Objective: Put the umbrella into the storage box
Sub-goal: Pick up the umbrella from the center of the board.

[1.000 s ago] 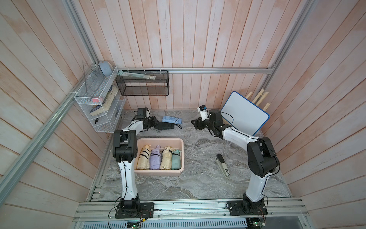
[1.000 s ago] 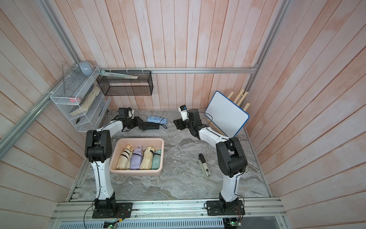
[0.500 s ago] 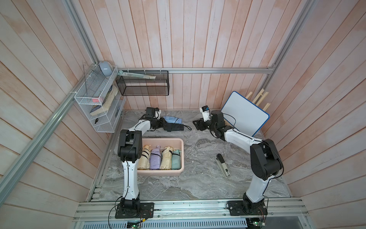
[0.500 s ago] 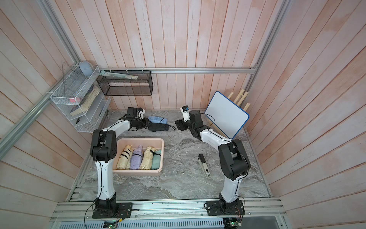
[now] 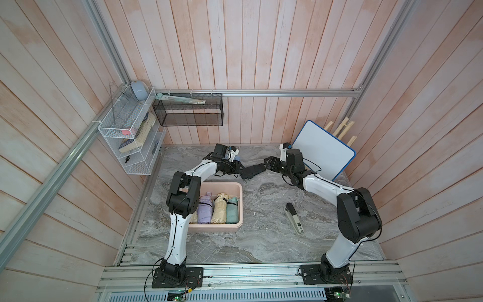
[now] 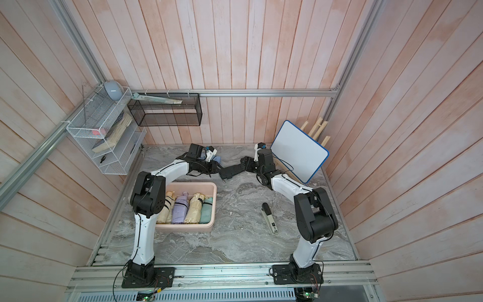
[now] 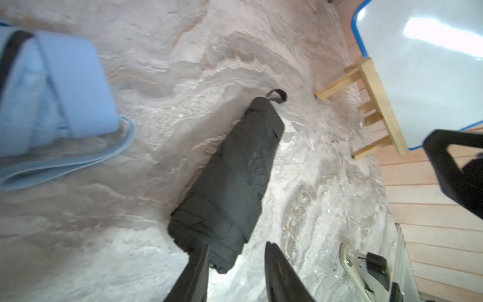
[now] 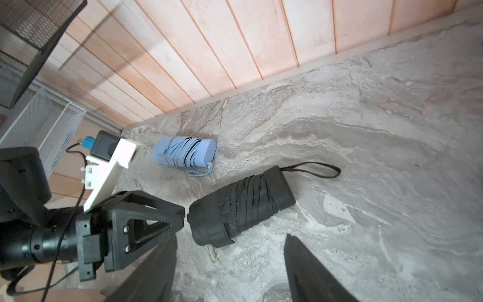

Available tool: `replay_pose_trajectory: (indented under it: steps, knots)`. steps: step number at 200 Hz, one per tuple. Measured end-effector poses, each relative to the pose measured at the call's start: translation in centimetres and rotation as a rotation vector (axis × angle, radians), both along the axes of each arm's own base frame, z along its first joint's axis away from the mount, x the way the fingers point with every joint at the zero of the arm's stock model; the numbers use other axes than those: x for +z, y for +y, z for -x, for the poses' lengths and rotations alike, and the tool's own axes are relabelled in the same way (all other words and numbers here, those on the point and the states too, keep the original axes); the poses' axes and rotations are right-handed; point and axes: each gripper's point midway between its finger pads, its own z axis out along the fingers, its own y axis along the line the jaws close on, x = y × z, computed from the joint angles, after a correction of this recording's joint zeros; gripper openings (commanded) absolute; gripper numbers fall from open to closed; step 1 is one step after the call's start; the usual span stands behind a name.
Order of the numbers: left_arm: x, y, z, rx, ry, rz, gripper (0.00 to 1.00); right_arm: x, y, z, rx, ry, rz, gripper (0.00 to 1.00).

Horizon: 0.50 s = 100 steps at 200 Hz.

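**A:** Which step are we on?

**B:** Pick-up, I'd say. Nothing is lifted yet. The black umbrella lies flat on the bench between the two arms, towards the back wall. It's past the far rim of the storage box and fully outside it.

**A:** Jaws?

**B:** Left jaws are part open with no grip that I can see. One finger touches the canopy end of the umbrella, and the left wrist view shows bare bench in most of the gap. Right jaws are wide apart and empty, close beside the umbrella with nothing between them.

**A:** Room in the box?

**B:** There are four folded umbrellas in a row at its near side. The far strip of the box floor looks free, so I'd guess this one fits there crosswise.

**A:** Next move?

**B:** My read is that end-on contact will only push it. One arm needs to straddle the roll across its width, close firmly, lift it clear of the rim and release over the free strip. The left arm sits nearer the box. Watch the wrist strap, since it trails loose and could catch the rim. The blue umbrella by the back wall is also outside the box.
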Motion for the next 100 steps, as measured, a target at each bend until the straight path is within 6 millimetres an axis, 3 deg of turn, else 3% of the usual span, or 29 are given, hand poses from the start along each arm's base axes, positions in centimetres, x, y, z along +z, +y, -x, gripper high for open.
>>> replay_pose_trajectory:
  steps: [35, 67, 80, 100]
  knots:
    - [0.5, -1.7, 1.6, -0.09, 0.001, 0.034, 0.46, 1.4, -0.9, 0.3, -0.071, 0.017, -0.038, 0.71]
    - [1.0, -2.1, 1.7, -0.091, -0.024, -0.001, 0.51, 0.7, -1.6, 0.5, -0.124, 0.069, -0.05, 0.71]
    - [2.2, -1.8, 1.2, -0.066, -0.059, -0.016, 0.53, 0.5, -1.5, 0.2, -0.14, 0.091, -0.064, 0.7]
    - [6.5, -1.0, -0.1, 0.005, -0.177, -0.01, 0.56, 0.5, -0.7, -0.8, -0.145, 0.107, -0.09, 0.69]
